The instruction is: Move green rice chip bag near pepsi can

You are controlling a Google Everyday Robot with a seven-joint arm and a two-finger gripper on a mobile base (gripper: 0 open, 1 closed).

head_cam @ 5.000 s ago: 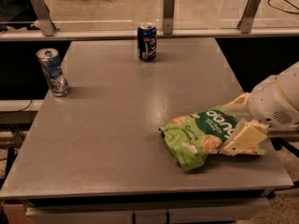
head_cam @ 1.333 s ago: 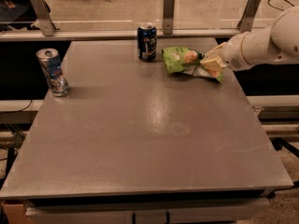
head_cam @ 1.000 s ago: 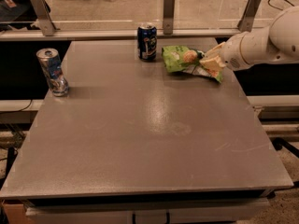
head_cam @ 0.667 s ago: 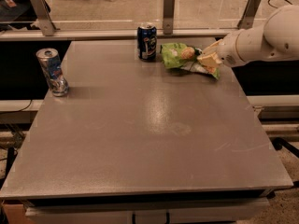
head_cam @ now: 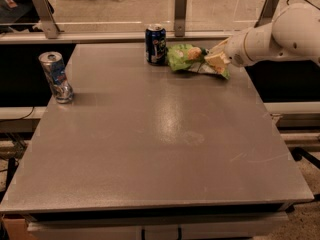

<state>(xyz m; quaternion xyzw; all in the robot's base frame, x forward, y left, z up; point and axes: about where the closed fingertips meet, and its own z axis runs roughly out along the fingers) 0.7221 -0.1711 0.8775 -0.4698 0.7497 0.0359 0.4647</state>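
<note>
Camera view, looking along the desk (head_cam: 165, 149) from its near edge. Hand (head_cam: 216, 60) sits at the far edge, toward the far right corner, opening at the right end of the green rice chip bag (head_cam: 186, 57). Arm (head_cam: 280, 34) comes in from past the right edge. Bag lies crumpled along the far edge, its left end just beside the pepsi can (head_cam: 156, 45), which stands upright at about the middle of the far edge. Contact between the two cannot be told. Whether the bag rests fully on the desk or hangs a little from the grip cannot be told either. Judgement: placement looks as good as made, and release is under way. Risks from here: any push leftward would drive the bag into the can, and a light can so close to the far edge could tip or slide off behind. If the foil stays snagged, retreat could drag the bag rightward, away from the can. A crinkled bag let go from a lift may spring or slump, most likely harmless. Dented silver-blue can (head_cam: 56, 77) near the left edge is well apart and out of the path. Count: one green bag, two cans (one dark blue pepsi, one paler dented), one hand, one desk, three upright metal posts (head_cam: 180, 11) behind the far edge.
</note>
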